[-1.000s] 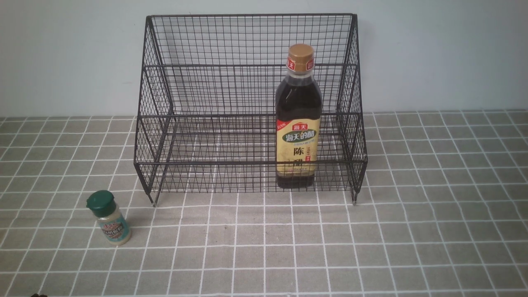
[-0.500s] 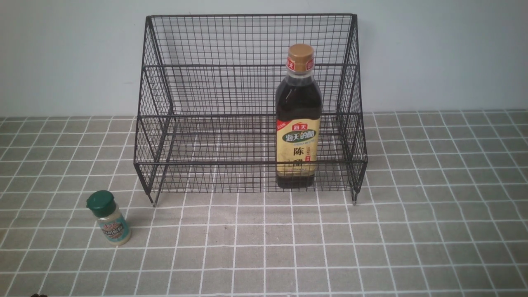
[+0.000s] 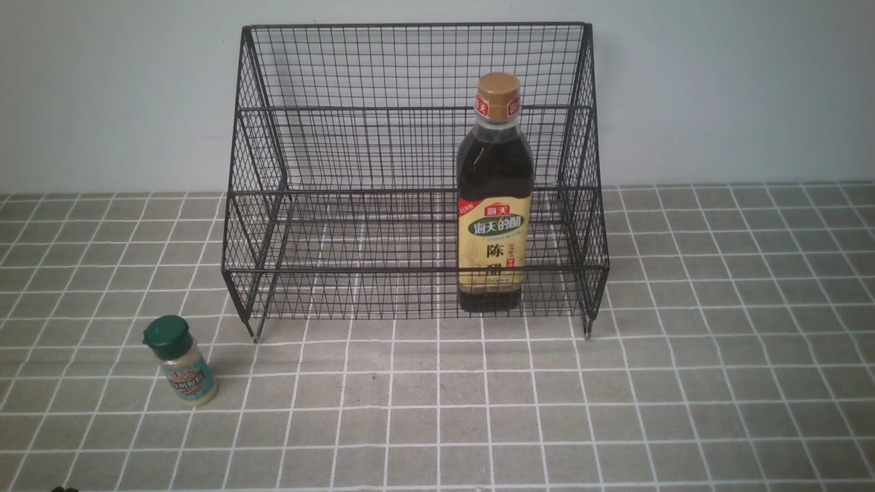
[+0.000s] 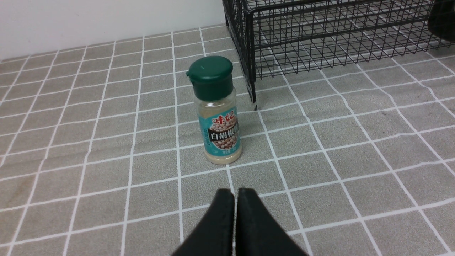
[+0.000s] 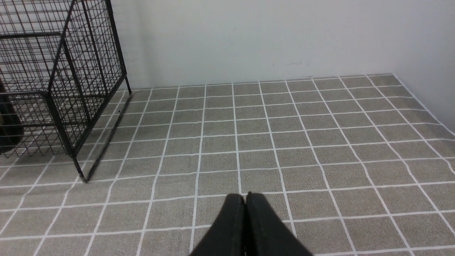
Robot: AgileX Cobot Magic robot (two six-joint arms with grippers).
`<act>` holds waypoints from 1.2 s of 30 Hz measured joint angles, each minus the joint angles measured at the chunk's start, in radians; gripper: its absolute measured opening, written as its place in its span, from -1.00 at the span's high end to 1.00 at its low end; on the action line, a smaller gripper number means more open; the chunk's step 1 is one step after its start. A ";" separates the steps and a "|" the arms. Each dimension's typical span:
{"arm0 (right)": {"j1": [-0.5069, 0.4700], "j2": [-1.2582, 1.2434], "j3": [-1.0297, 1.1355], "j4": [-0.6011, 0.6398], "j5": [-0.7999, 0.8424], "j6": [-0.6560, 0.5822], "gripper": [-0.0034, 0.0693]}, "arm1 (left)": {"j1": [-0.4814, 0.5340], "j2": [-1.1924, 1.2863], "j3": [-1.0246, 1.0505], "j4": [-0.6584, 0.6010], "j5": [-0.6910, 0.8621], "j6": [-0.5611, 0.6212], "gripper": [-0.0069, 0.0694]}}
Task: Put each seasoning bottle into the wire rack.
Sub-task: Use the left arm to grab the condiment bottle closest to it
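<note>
Matches the front pictures of a second and half a second ago in every point: same places, same poses. Shows the wire rack [image 3: 410,137] standing on the grey checked cloth [image 3: 683,383], tall back toward the pale wall [image 3: 738,89]. Holds the tall dark bottle [image 3: 494,198], gold-capped and yellow-labelled, upright in the lower front tier toward the robot's right end, foot seen through the front mesh. Leaves the small shaker jar [image 3: 182,365], green cap and teal label, upright on the cloth outside the rack, near the front left foot and apart from it.

Gives no sight of either pincer from the front. Shows from the left wrist alone the left gripper [image 4: 235,193], two black fingers pressed together with nothing between them, well above the cloth, pointing at the shaker jar and near it without touching. Reveals there also the jar's label print, white characters on a dark band over pictured pale round grains, too small to read from the front, and a dark edge of the tall bottle behind the mesh. Shows from the right wrist the right gripper [image 5: 245,197], likewise closed and empty, over the cloth well apart from the rack's right foot, with a sliver of the bottle inside the rack. Takes in, from that wrist alone, the cloth's far right end against a second wall [image 5: 433,53].
</note>
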 joint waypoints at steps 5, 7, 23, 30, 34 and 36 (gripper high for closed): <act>0.000 0.000 0.000 0.000 0.001 0.000 0.94 | 0.000 0.000 0.000 0.000 0.000 0.000 0.84; 0.000 0.000 0.000 0.000 0.001 0.000 0.94 | 0.000 0.000 0.000 0.000 0.000 0.000 0.84; 0.000 0.000 0.000 0.000 0.001 0.000 0.94 | 0.000 0.000 0.000 0.008 -0.014 0.009 0.84; 0.000 0.000 0.000 0.000 0.001 0.000 0.94 | 0.000 0.000 0.003 -0.071 -0.293 -0.030 0.84; 0.000 0.000 0.000 0.000 0.001 0.000 0.94 | 0.000 0.000 0.003 -0.102 -0.456 -0.034 0.84; 0.000 0.000 0.000 0.000 0.002 0.000 0.94 | 0.000 0.000 0.003 -0.121 -0.508 -0.034 0.84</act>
